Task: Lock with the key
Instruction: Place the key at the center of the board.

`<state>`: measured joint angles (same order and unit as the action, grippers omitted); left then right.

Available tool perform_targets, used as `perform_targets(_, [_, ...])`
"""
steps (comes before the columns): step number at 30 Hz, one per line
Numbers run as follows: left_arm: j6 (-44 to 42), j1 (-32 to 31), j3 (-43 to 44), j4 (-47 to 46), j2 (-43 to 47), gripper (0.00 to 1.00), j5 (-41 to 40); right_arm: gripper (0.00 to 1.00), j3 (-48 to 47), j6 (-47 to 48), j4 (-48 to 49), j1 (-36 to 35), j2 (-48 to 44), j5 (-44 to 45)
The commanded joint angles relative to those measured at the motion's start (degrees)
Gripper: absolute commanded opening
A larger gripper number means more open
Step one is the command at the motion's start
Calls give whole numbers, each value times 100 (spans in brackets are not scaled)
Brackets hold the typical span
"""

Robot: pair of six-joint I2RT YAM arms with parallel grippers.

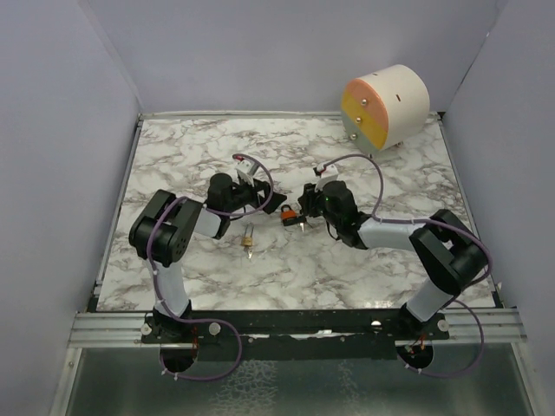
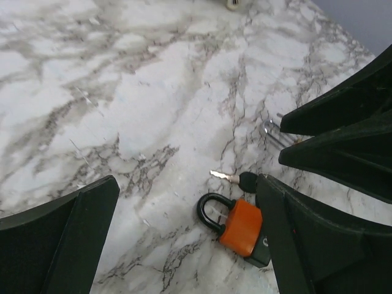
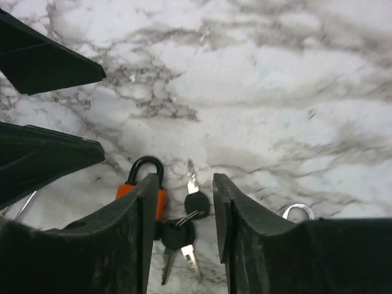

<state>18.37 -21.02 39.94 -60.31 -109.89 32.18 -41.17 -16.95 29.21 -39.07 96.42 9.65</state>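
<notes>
So the orange padlock (image 2: 242,226) is lying flat on the marble table (image 1: 191,156), pretty much dead centre, right between the two arms. It's a chunky little thing: bright orange body, a dark strip along the bottom end, and a black shackle that loops out of the top. From these angles I honestly can't tell if the shackle is clicked home or not. The keys (image 3: 179,234) are just beside it, a small bunch with black plastic heads on a ring, silver blades fanned out in different directions, and one blade lies just off the shackle. The left gripper (image 2: 187,184) is spread wide and hovering low over the lock, which sits close to one of its fingers (image 2: 318,245), but nothing's being gripped. The right gripper (image 3: 185,179) has its fingers apart too, a narrower gap, with the key bunch sitting on the marble in that gap and the lock half hidden behind one finger. Also on the table: a small brass padlock (image 1: 248,236) nearer the arm bases, well apart from the orange one, and a white drum (image 1: 386,106) with an orange-and-yellow face in the far right corner.
</notes>
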Motion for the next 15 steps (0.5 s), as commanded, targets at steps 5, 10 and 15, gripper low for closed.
perform_targets(5, [-121,190,-133,489,1336,99,-511,97,-736,309,-402,64,-1074,550])
perform_targets(10, [-19,267,-467,866,2063,99,-847,98,-681,69,-314,82,-1393,168])
perform_targets(15, [-73,416,-883,1192,2838,99,-1235,98,386,1273,1231,79,-1952,-774])
